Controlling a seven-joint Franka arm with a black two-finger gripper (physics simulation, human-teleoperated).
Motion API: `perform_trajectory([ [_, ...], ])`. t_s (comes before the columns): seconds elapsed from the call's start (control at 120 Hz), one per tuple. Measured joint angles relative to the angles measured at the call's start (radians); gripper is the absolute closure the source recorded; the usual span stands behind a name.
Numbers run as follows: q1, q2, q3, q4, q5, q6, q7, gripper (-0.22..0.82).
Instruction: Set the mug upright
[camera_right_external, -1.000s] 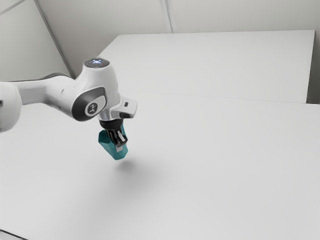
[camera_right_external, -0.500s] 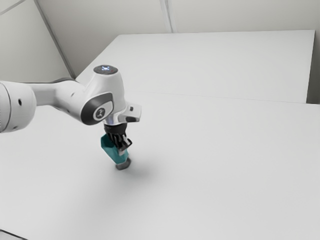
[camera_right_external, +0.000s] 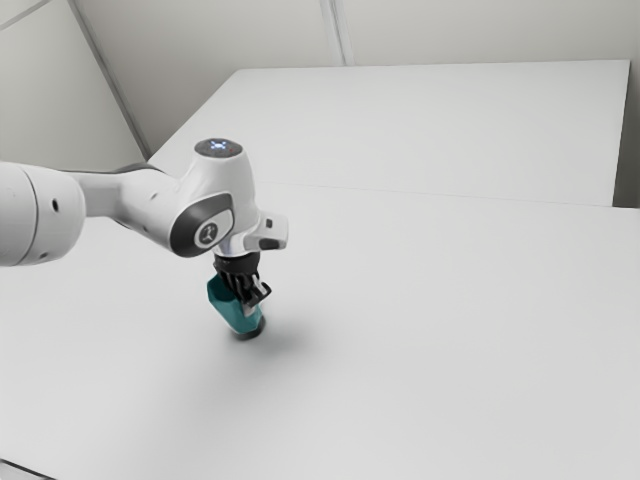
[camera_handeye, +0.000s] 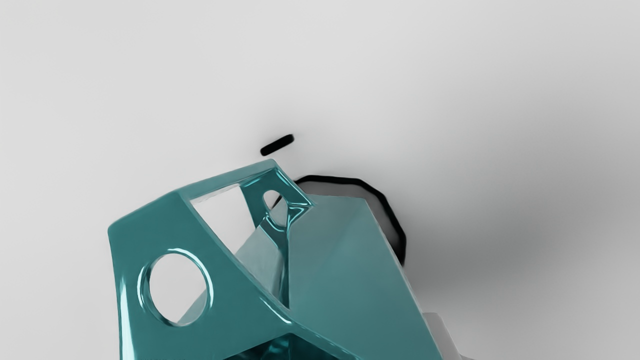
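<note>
White table (camera_right_external: 450, 350), white arm (camera_right_external: 145, 200) reaching in from the exterior view's left. Teal mug (camera_right_external: 229, 309) tilted, not upright, low at the tabletop, gripped between the fingers of the black gripper (camera_right_external: 256, 299). Small black mark (camera_handeye: 277, 145) near mug.
</note>
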Motion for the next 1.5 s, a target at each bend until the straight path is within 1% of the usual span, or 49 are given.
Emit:
perform_trajectory([
  [0.208,0.010,0.012,0.000,0.000,-0.003,0.008,-0.010,0.78],
  [0.525,0.011,0.010,-0.001,0.000,-0.011,0.010,-0.012,0.48],
  [0.75,0.012,-0.001,-0.001,0.009,-0.010,0.010,-0.013,0.30],
  [0.892,0.011,-0.032,-0.001,0.015,-0.008,0.007,-0.014,0.22],
  [1.067,0.011,-0.097,-0.004,0.023,-0.007,-0.002,-0.017,0.16],
  [1.2,0.016,-0.108,-0.012,0.119,-0.008,-0.038,-0.018,0.14],
  [1.267,0.026,-0.100,-0.015,0.175,-0.014,-0.067,-0.018,0.10],
  [1.367,0.080,-0.044,-0.042,0.316,-0.044,-0.138,-0.020,0.06],
  [1.5,0.165,0.066,-0.083,0.535,-0.090,-0.252,-0.022,0.03],
])
